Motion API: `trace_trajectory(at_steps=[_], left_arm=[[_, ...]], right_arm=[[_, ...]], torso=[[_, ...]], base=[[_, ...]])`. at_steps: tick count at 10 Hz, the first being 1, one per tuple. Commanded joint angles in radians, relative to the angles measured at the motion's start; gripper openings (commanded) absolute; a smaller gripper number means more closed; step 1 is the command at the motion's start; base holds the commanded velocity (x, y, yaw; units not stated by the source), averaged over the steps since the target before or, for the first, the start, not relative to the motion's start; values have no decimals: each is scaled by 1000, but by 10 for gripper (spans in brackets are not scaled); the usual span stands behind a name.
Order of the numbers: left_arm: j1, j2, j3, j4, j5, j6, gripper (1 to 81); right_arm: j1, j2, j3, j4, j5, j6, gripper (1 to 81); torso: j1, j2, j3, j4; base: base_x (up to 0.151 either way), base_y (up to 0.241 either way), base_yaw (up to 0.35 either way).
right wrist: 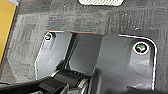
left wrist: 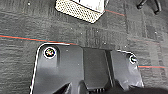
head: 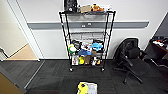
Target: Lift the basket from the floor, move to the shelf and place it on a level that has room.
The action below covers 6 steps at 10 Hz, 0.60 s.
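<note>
- The basket (head: pixel 87 88) sits on the floor (head: pixel 57 77) at 6 o'clock in the head view, cut by the picture's lower edge, with something yellow and something pale inside it.
- The shelf (head: pixel 87 40) stands at 12 o'clock against the white wall (head: pixel 47 37), its castors on the carpet.
- Its top tier is crowded with a dark bag and boxes; the two lowest tiers are packed with coloured items.
- The level (head: pixel 87 33), second from the top, looks bare across its wire grid.
- A strip of open carpet lies between basket and shelf.
- At 3 o'clock a black office chair (head: pixel 130 58) stands near the shelf's right post, its legs spreading over the carpet.
- At 9 o'clock a doorway opens onto a tan wooden floor (head: pixel 23 53).
- In the left wrist view the basket's woven side (left wrist: pixel 77 10) lies on the carpet beyond the robot's dark plate, apart from it.
- In the right wrist view the basket's woven edge (right wrist: pixel 101 2) shows beyond the plate.
- Whether either gripper's fingers are spread or pressed together, I cannot tell.
</note>
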Motion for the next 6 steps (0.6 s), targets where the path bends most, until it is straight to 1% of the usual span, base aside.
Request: trace_trajectory(at_steps=[1,6], left_arm=[[-41,-14,13,-4,41,-2,811],[-39,-15,13,-4,42,-2,811]], right_arm=[[44,-16,9,-7,-55,-5,811],[41,-13,9,-7,-55,-5,811]], torso=[[0,0,0,0],[0,0,0,0]], base=[[125,0,0],[125,0,0]])
